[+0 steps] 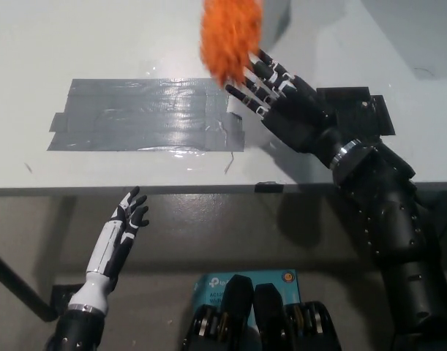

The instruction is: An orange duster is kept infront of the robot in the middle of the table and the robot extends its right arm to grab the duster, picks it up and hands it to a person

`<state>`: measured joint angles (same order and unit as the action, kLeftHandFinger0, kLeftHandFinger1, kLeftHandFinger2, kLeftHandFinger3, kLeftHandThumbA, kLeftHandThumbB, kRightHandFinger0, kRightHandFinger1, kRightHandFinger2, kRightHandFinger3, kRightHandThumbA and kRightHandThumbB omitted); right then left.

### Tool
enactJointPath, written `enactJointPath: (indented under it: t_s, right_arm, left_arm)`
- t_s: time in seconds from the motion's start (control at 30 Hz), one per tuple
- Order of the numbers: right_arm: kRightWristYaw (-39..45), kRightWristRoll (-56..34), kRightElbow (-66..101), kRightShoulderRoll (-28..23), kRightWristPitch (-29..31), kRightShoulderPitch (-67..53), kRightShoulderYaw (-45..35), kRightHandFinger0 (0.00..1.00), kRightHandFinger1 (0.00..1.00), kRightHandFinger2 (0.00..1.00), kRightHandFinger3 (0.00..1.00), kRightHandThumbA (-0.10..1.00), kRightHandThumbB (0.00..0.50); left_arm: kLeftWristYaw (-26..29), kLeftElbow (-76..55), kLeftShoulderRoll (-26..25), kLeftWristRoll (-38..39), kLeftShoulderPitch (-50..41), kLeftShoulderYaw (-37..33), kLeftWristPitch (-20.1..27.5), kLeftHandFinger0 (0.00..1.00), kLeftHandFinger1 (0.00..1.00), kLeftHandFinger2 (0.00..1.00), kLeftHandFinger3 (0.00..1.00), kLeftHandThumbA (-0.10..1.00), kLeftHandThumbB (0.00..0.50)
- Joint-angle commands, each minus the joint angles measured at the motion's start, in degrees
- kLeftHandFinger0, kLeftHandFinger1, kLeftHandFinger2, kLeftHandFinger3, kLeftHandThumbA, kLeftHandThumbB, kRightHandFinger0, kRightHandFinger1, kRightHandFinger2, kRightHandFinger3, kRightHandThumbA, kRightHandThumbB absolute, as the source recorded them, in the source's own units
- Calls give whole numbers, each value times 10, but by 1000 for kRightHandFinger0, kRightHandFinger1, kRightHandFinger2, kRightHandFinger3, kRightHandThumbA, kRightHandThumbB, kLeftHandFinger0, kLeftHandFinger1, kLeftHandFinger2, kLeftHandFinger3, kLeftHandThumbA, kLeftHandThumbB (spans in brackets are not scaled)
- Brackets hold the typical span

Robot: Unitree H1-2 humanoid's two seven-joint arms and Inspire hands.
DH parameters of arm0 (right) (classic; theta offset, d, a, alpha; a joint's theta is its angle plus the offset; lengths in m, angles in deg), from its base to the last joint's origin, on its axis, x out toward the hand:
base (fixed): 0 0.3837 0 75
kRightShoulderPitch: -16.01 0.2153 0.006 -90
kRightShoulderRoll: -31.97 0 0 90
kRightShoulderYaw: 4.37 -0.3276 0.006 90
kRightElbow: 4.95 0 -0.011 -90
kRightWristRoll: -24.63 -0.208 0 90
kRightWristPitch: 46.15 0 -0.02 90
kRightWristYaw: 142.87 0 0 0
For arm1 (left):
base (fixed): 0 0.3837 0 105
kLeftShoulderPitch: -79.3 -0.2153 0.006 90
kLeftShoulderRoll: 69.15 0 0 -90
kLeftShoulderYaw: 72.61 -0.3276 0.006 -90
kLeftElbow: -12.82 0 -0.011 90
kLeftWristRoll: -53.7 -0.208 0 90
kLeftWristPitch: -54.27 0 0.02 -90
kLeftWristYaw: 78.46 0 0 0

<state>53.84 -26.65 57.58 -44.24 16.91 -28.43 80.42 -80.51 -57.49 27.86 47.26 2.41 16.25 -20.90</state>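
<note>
The orange duster (229, 36) shows as a blurred fluffy shape at the top middle of the head view, above the table. My black right hand (278, 99) is stretched out just below and right of it, fingers spread and apart, holding nothing. The duster's lower edge overlaps the fingertips in the picture; whether they touch I cannot tell. Its handle and whoever holds it are out of view. My white left hand (119, 238) rests open below the table's front edge at the lower left.
A patch of grey tape (146, 113) covers the white table (69, 44) left of centre. A black flat piece (355, 110) lies under my right forearm. The table's front edge (135, 189) runs across the middle.
</note>
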Motion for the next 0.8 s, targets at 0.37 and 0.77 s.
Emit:
enactJointPath:
  t_s: [0.37,0.77]
  right_arm:
    - [0,150,438,-65,72,-179,20,1000,1000,1000,1000,947,497]
    - [-26,450,511,-123,238,-334,63,1000,1000,1000,1000,1000,403]
  left_arm:
    - [-8,-9,-10,7,20,0,4,860,910,940,1000,931,92]
    - [-7,-2,-8,6,7,-1,8,885,928,964,1000,944,106]
